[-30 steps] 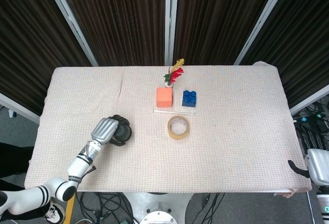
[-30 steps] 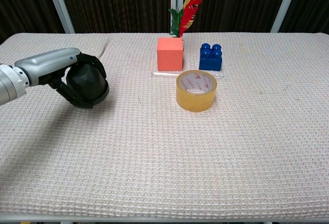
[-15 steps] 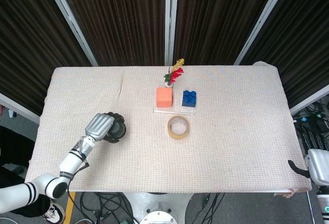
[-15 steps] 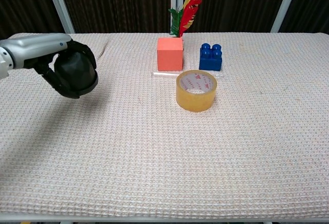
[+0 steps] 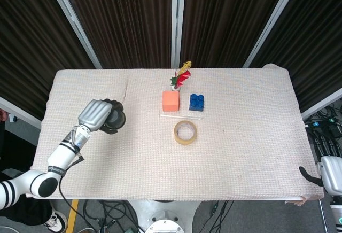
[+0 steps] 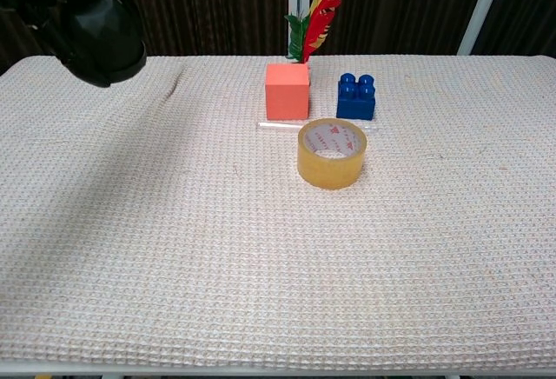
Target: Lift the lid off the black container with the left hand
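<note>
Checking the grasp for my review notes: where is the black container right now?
The black container is held off the table by the left hand, top left in the chest view, far left of the orange cube.

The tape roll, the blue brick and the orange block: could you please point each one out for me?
tape roll point(image 6: 332, 154), chest view, front of its outer wall
blue brick point(image 6: 356, 98), chest view, its front face
orange block point(image 5: 170, 101), head view, its top face

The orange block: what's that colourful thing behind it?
Behind the orange block stand red, yellow and green feathers. Their base is hidden by the block, so what holds them cannot be seen.
</note>
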You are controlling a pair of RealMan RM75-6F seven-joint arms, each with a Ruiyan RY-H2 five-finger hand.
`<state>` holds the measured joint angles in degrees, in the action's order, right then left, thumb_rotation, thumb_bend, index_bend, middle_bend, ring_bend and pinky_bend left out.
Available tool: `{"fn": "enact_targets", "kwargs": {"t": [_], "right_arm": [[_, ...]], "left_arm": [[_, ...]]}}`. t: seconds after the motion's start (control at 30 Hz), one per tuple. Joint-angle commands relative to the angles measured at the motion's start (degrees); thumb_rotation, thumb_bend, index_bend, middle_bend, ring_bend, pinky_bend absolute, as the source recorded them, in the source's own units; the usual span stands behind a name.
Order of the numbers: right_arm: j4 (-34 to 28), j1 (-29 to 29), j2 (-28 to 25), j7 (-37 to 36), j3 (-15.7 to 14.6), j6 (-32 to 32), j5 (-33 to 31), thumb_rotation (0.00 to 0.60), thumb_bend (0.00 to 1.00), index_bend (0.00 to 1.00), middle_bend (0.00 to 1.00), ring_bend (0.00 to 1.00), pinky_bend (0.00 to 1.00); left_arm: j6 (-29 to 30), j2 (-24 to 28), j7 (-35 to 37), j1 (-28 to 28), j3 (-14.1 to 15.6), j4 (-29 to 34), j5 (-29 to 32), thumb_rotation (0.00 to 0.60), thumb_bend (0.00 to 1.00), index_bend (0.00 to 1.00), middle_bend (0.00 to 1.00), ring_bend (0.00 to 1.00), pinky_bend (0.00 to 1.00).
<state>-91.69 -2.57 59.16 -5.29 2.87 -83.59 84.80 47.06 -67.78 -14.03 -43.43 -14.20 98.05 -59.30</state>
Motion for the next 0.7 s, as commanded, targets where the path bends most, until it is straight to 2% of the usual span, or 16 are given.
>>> {"fn": "enact_targets", "kwargs": {"t": [0.03, 0.2, 0.33, 0.43, 0.53, 0.7], "right_arm": [[0.1, 0.0, 0.1, 0.0, 0.0, 0.1, -0.1, 0.600, 0.13, 0.00, 0.00, 0.00, 0.00], [0.2, 0.1, 0.1, -0.1, 0.0, 0.0, -0.1, 0.600, 0.13, 0.00, 0.00, 0.00, 0.00], [0.5, 0.1, 0.1, -0.3, 0.0, 0.4, -0.6, 0.600, 0.13, 0.00, 0.00, 0.00, 0.00], [0.4, 0.0, 0.0, -0.2, 0.0, 0.7, -0.6, 0.600, 0.13, 0.00, 0.00, 0.00, 0.00], [0.1, 0.1, -0.1, 0.0, 0.1, 0.1, -0.3, 0.600, 0.13, 0.00, 0.00, 0.00, 0.00], [-0.4, 0.4, -0.4, 0.1, 0.2, -0.8, 0.0, 0.600, 0.13, 0.00, 0.00, 0.00, 0.00]], "left_arm": [[-0.2, 0.2, -0.4, -1.3, -0.5, 0.4, 1.4, 0.600, 0.16, 0.43, 0.53, 0.34, 0.47], [0.5, -2.6, -0.2, -2.2, 0.4, -2.2, 1.2, 0.600, 0.16, 0.45, 0.53, 0.34, 0.47], [3.7, -7.3, -1.3, -0.9, 3.5, -7.8, -1.5, 0.600, 0.16, 0.45, 0.53, 0.35, 0.47], [1.2, -10.0, 0.1, -0.8, 5.0, -11.7, 0.0, 0.600, 0.16, 0.46, 0.53, 0.35, 0.47], [2.7, -9.0, 1.2, -1.6, 2.8, -10.0, -1.6, 0.600, 0.16, 0.46, 0.53, 0.35, 0.47], [9.8, -2.6, 1.1, -2.7, -4.2, 0.5, -5.3, 0.600, 0.16, 0.46, 0.53, 0.35, 0.46]]}}
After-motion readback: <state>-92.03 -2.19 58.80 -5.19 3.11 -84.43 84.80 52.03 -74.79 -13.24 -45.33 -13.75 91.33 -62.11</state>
